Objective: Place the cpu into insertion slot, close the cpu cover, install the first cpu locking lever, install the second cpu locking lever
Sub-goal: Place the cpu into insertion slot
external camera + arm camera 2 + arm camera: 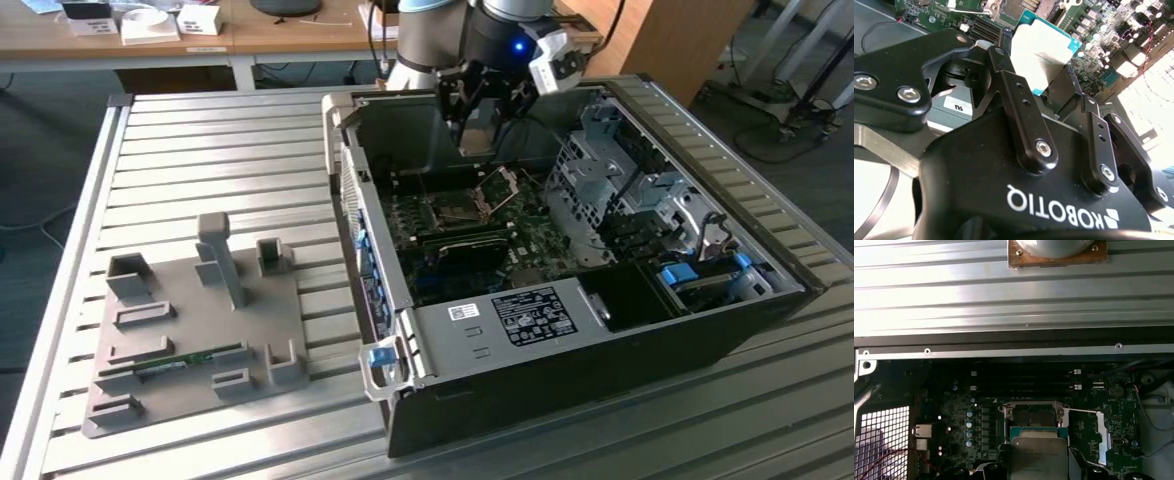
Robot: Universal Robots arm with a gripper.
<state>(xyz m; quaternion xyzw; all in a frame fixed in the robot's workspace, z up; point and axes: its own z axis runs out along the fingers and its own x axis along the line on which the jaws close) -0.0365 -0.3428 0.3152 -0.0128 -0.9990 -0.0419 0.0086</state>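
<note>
Part-open jaws hold the cpu [1039,457] over the bare insertion slot [1033,416], cpu cover [1085,412] open, nothing seated or latched.

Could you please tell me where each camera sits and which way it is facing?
Exterior view: off the arm, looking down into the open black computer case on the slatted metal table; the black gripper hangs over it.
Second wrist view: behind the gripper, looking along it towards the dark green motherboard.
First wrist view: on the arm, looking at the square silver-rimmed insertion slot and open silvery cpu cover.
Both wrist views share the small square silvery cpu, held in the gripper.
</note>
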